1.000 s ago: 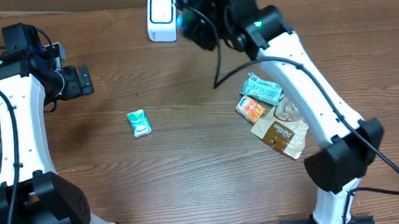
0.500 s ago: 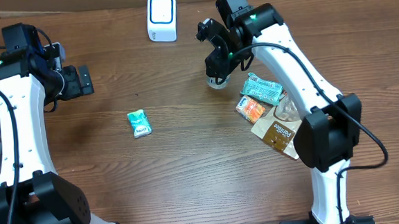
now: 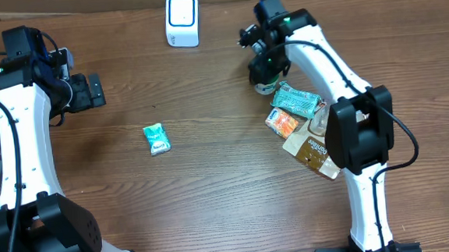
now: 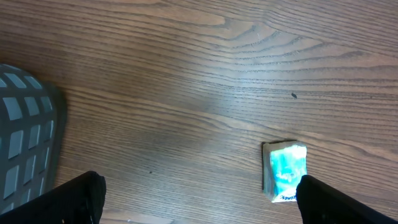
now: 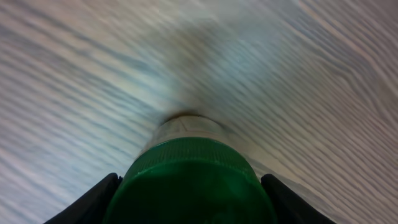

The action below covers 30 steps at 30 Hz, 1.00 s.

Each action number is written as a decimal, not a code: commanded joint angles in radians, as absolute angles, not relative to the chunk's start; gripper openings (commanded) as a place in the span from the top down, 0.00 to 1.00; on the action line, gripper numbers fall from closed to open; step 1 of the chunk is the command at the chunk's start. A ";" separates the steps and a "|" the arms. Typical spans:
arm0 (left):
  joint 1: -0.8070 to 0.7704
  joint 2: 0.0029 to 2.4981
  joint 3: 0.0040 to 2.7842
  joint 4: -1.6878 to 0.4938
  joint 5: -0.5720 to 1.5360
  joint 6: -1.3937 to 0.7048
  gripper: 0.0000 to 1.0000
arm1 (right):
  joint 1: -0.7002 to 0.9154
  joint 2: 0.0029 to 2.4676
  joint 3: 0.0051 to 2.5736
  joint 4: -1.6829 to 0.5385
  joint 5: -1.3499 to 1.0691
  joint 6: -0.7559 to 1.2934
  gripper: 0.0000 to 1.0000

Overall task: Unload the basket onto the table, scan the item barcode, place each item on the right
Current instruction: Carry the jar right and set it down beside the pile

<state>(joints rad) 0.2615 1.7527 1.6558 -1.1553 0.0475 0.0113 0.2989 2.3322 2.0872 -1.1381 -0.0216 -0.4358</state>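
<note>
- My right gripper (image 3: 263, 67) pinches one small bottle (image 3: 266, 84) with a pale body. Both fingers (image 5: 93, 202) are pressed against its round green plastic cap (image 5: 193, 177).
- The bottle hangs upright, low over the brown wood-grain table (image 3: 213, 189). It is just beside the heap of packets and well apart from the scanner. I cannot tell whether its base touches the wood.
- My left gripper (image 4: 199, 202) is spread wide over bare wood and grips nothing.
- One scanner, a white rounded plastic box with a blue-framed face (image 3: 181, 19), stands at the table's far edge.
- There are two teal packets. A small flat one (image 4: 285, 171) lies alone mid-table, and a larger crinkled foil one (image 3: 295, 100) lies in the heap.
- One orange printed sachet (image 3: 283, 122) lies just beside the crinkled teal packet.
- One pale beige pouch with a brown label (image 3: 316, 152) lies at the heap's near end, partly under my right arm.
- One grey mesh basket (image 4: 25, 143) sits at the table's left edge.
</note>
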 commanded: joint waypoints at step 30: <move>0.248 1.752 1.672 -1.154 0.048 0.034 0.00 | 0.203 2.330 2.586 -1.542 -0.296 -0.023 0.00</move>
<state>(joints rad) 0.2615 1.7527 1.6562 -1.1553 0.0479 0.0113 0.1848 2.3379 2.4855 -1.4910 -0.1326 -0.2287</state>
